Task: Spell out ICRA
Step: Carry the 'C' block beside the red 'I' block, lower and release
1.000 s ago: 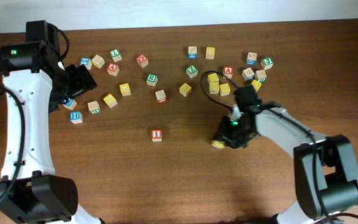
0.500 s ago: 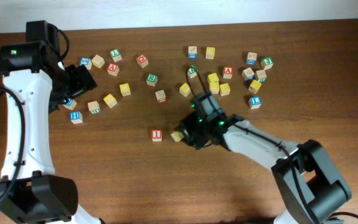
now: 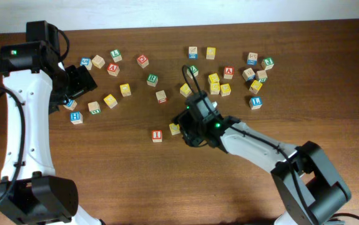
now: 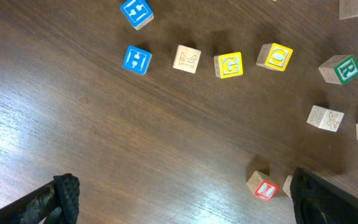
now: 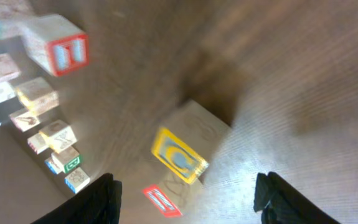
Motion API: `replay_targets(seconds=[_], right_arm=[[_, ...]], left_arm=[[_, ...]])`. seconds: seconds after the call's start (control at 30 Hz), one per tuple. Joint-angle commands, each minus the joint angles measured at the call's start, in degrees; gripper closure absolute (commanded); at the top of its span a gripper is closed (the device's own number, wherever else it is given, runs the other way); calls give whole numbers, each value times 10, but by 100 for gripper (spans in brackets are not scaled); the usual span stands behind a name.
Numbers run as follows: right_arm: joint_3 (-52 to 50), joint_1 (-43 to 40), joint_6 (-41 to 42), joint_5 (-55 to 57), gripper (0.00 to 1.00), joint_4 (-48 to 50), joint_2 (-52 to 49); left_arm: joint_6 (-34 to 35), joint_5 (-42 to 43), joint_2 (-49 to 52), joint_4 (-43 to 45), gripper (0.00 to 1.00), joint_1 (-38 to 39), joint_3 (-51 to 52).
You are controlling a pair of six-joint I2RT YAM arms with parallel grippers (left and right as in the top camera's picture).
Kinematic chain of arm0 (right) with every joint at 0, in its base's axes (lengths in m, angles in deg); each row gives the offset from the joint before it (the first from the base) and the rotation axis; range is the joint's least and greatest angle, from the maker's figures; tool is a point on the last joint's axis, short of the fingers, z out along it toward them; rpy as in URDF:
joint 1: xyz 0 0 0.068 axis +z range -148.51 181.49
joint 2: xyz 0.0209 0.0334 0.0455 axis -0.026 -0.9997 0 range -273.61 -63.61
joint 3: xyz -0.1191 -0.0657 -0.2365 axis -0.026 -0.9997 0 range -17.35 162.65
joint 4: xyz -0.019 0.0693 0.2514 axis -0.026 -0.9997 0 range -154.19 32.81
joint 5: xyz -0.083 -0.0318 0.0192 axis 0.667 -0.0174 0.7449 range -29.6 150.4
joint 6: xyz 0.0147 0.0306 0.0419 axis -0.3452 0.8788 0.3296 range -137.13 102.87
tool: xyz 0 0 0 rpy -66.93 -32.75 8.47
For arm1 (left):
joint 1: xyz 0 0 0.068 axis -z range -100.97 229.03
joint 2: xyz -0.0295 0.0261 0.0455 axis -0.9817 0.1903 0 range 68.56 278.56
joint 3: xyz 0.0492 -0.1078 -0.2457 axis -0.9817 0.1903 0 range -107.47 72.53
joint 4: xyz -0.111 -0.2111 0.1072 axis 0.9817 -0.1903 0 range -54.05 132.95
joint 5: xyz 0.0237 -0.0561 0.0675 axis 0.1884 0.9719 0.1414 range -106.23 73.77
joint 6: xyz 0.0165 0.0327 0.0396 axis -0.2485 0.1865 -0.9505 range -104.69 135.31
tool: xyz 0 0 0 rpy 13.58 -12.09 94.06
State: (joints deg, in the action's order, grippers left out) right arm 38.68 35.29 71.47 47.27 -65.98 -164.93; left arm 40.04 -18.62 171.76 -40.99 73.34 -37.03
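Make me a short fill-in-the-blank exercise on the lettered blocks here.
1. Between the fingers of the right hand sits a yellow block lettered ___.
2. In the overhead view, the red block next to it bears the letter ___.
3. The left wrist view shows one green block, lettered ___.

Missing words: C; I; R

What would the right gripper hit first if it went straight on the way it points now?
Most likely the yellow C block, centred ahead between the right gripper's open fingers in the wrist view. The red I block lies further on, off to the side. Blur makes depth uncertain.
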Motion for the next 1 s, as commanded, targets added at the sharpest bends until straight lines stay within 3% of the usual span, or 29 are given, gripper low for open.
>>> replay_targets(seconds=[0.0,0.03,0.1,0.13,0.2,0.37,0.5,0.6,0.8,0.9,0.93,0.97], right_arm=[[43,-34,-149,14,43,-34,37],[49,-40,-189,14,48,-34,38],[62,-54,-360,18,50,-27,38],[62,-54,-486,18,45,-24,36],[62,-53,-570,18,37,-35,32],[61,-31,-605,17,37,-42,-4],[61,8,-693,21,31,-45,-18],[61,15,-693,67,31,-63,-37],[61,19,-750,49,26,-59,-71],[61,19,-764,54,35,-44,-71],[61,19,-768,55,40,-38,-71],[61,19,-779,55,53,-31,-71]], left_arm=[[7,-4,0,-2,1,-1,0],[7,-4,0,-2,1,-1,0],[7,-4,0,-2,1,-1,0],[7,-4,0,-2,1,-1,0],[7,-4,0,-2,1,-1,0],[7,-4,0,-2,1,-1,0],[7,-4,0,-2,1,-1,0],[7,-4,0,-2,1,-1,0],[7,-4,0,2,1,-1,0],[7,-4,0,3,1,-1,0],[7,-4,0,3,1,-1,0],[7,-4,0,3,1,-1,0]])
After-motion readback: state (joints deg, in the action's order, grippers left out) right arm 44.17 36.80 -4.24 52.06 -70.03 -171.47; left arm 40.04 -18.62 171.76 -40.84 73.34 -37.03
